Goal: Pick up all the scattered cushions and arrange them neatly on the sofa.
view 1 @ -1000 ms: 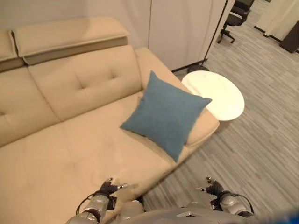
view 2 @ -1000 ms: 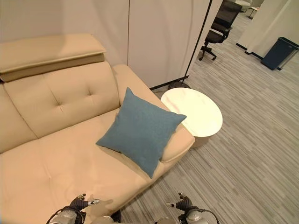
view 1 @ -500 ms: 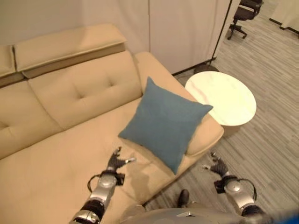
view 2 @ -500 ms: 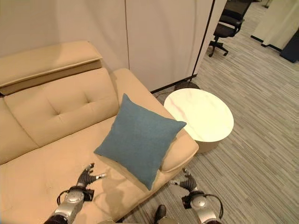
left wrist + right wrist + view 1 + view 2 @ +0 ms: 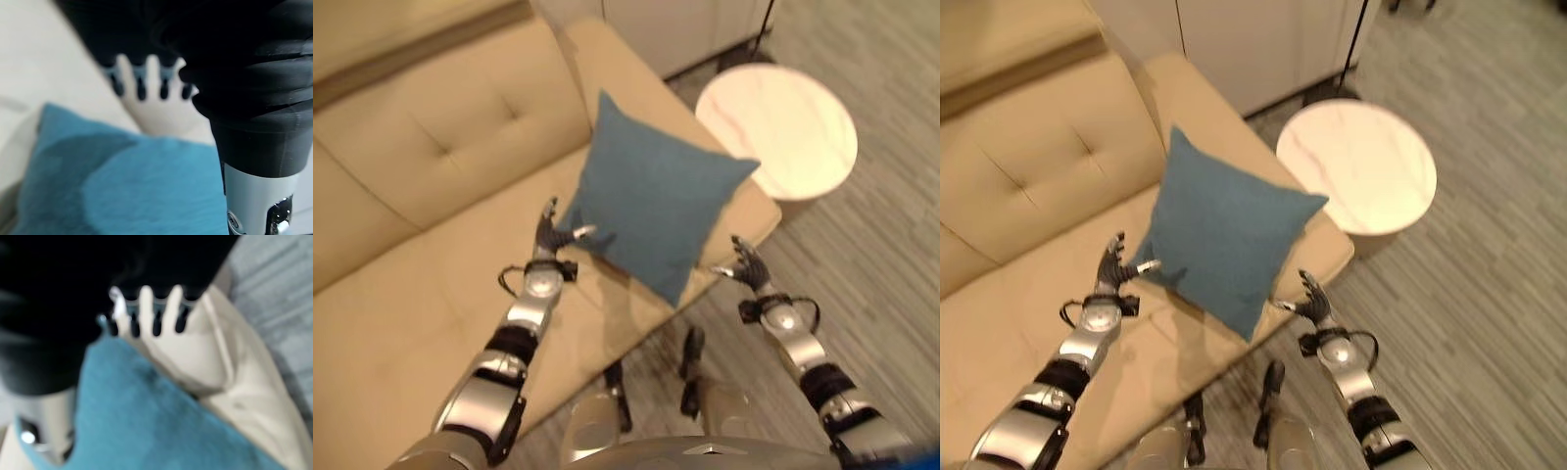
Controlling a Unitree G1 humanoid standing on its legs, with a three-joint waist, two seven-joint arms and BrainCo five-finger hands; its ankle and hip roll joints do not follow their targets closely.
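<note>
The blue cushion (image 5: pixel 656 201) is propped on one corner at the right end of the cream sofa (image 5: pixel 421 186), leaning half across the armrest (image 5: pixel 1317 257) so that its lower point hangs over the seat's front edge; it looks dropped there rather than placed, which I'd guess is why the robot is going for it. Just past the armrest stands a round white side table (image 5: pixel 781 127) on the grey striped floor (image 5: pixel 1489 294), close to the cushion but not touching it. Both arms are stretched out so the cushion sits between them, which reads to me as the set-up for a two-handed lift, sensible for something this soft and floppy. The left hand (image 5: pixel 551 235) is over the seat at the cushion's lower left edge, fingers spread and straight, thumb pointing at the fabric; it is right up against the edge, though I can't tell whether it actually touches. The right hand (image 5: pixel 1310 300) hovers off the front of the sofa below the armrest, fingers loosely splayed, near the cushion's lower right edge and holding nothing. In the wrist views each hand's fingers (image 5: pixel 141 81) stand apart and straight with blue cloth close beneath them, so neither has closed on anything yet
</note>
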